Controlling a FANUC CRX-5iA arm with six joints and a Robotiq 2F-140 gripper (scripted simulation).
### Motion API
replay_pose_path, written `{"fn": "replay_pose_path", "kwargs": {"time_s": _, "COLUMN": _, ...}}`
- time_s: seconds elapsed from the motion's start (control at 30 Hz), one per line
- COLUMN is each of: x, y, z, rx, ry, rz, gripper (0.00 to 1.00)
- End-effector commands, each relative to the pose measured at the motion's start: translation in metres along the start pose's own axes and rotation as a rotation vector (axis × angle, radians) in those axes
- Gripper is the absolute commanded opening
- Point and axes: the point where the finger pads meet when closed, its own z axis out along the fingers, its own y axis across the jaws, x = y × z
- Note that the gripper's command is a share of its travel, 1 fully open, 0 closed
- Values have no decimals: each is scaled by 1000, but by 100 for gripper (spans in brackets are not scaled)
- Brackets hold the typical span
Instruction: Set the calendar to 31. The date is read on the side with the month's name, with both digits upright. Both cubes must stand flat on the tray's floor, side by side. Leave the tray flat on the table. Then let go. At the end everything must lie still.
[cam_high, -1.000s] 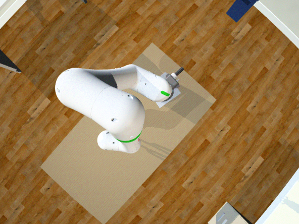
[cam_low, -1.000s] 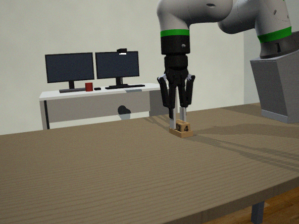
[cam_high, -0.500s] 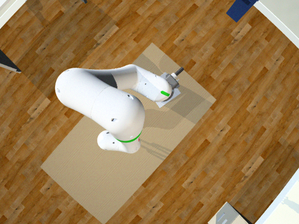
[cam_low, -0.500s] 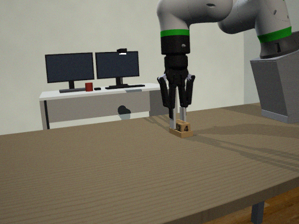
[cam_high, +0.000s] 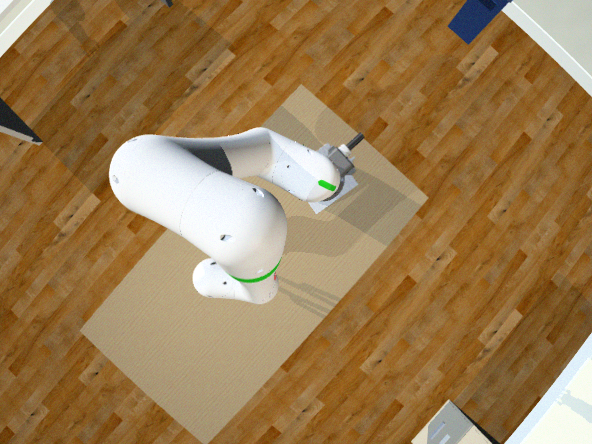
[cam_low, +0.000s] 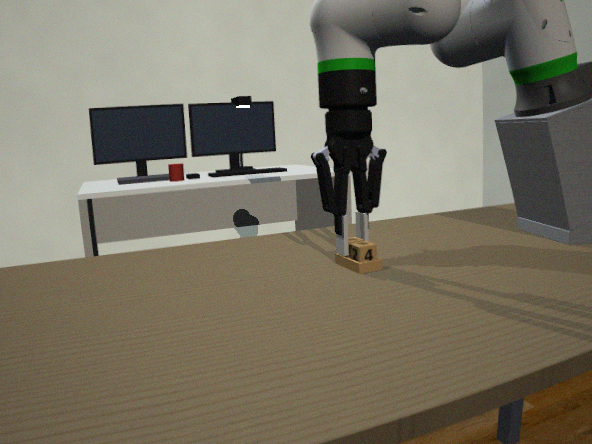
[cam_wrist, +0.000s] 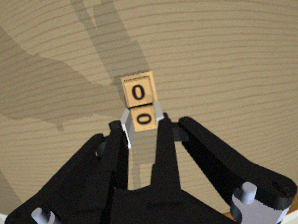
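My gripper (cam_low: 352, 247) (cam_wrist: 144, 113) points straight down, its pads against two opposite sides of one wooden cube (cam_wrist: 144, 119). That cube stands in the tray's farther half in the exterior view, its top showing a 0 turned sideways. The other cube (cam_low: 369, 254) (cam_wrist: 138, 92) stands beside it, outside the fingers, with an upright 0 on top, a 4 on the tray's end side and a 2 on a long side. The wooden tray (cam_low: 371, 267) appears flat on the table. The month's name is not readable. The arm hides tray and cubes in the top view.
The wooden table (cam_high: 200, 350) (cam_low: 200, 340) extends around the tray. The robot's grey pedestal (cam_low: 545, 175) stands at the right in the exterior view. A white desk (cam_low: 200, 183) with two monitors and a red cup (cam_low: 176, 172) stands beyond the table.
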Motion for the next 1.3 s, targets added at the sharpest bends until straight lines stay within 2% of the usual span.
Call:
{"fn": "replay_pose_path", "kwargs": {"time_s": 0.0, "x": 0, "y": 0, "z": 0, "rx": 0, "ry": 0, "rz": 0, "gripper": 17}}
{"fn": "replay_pose_path", "kwargs": {"time_s": 0.57, "x": 0, "y": 0, "z": 0, "rx": 0, "ry": 0, "rz": 0, "gripper": 29}}
{"fn": "replay_pose_path", "kwargs": {"time_s": 0.93, "x": 0, "y": 0, "z": -1, "rx": 0, "ry": 0, "rz": 0, "gripper": 29}}
{"fn": "replay_pose_path", "kwargs": {"time_s": 1.1, "x": 0, "y": 0, "z": -5, "rx": 0, "ry": 0, "rz": 0, "gripper": 29}}
{"fn": "replay_pose_path", "kwargs": {"time_s": 1.27, "x": 0, "y": 0, "z": -23, "rx": 0, "ry": 0, "rz": 0, "gripper": 29}}
